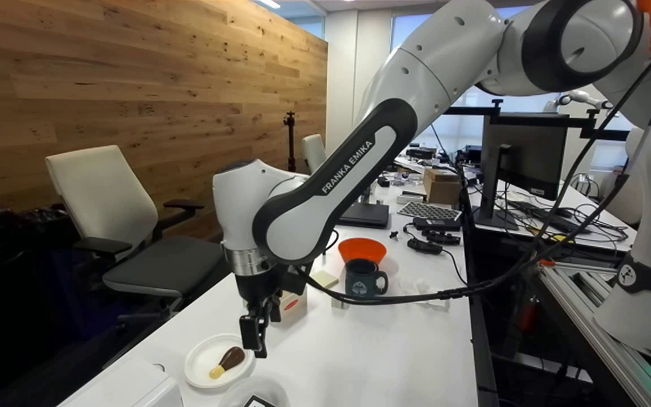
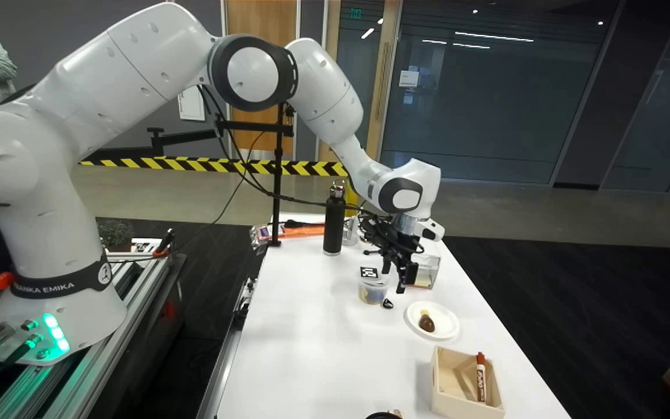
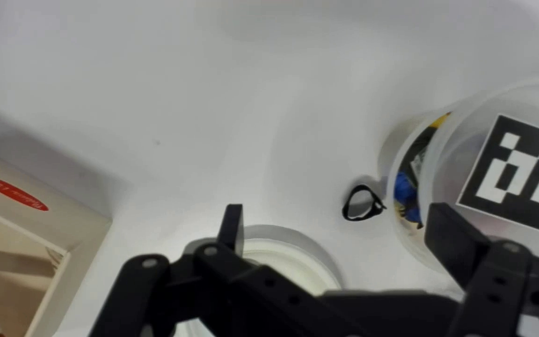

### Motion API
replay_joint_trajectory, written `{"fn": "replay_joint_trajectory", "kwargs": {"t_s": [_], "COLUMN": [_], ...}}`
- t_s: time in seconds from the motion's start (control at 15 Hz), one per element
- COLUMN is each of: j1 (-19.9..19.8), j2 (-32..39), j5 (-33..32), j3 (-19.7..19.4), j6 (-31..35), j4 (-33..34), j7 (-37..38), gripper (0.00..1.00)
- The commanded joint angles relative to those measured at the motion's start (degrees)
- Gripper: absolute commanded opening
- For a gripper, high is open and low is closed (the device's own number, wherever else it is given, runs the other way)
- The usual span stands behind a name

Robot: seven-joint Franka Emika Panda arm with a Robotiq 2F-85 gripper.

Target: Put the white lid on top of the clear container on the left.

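Note:
The white lid [image 3: 515, 173] looks translucent and round, with a black-and-white square pattern on its top. It sits over the clear container [image 3: 405, 206], whose blue and yellow contents show through the wall. How closely lid and container meet, I cannot tell. In an exterior view the lid [image 2: 369, 272] tops the container [image 2: 373, 293], just beside my gripper [image 2: 396, 276]. My gripper [image 3: 342, 220] hangs open above the table with nothing between its fingers. In the wrist view its right finger [image 3: 452, 238] overlaps the container's edge.
A small black ring-shaped object [image 3: 363, 202] lies beside the container. A white plate [image 2: 446, 321] bears a brown-and-yellow piece. The wooden box [image 2: 448, 401] holds a marker. Behind my gripper stands a clear box [image 2: 428, 270], with a black bottle [image 2: 334, 218] farther back. A mug [image 1: 362, 278] stands by an orange bowl [image 1: 362, 249].

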Motion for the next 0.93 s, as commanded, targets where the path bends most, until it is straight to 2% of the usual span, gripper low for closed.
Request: {"fn": "replay_joint_trajectory", "kwargs": {"t_s": [0.0,0.4,0.87], "j1": [-1.44,-3.72,-3.82], "j2": [5.06,14.52,18.61], "j5": [-0.22,-0.51,-0.87], "j3": [-0.80,-1.36,-1.43], "j6": [-6.10,-14.04,-16.05], "j4": [9.49,24.54,31.89], "j7": [0.03,-2.41,-5.46], "gripper": [1.00,1.00,1.00]}}
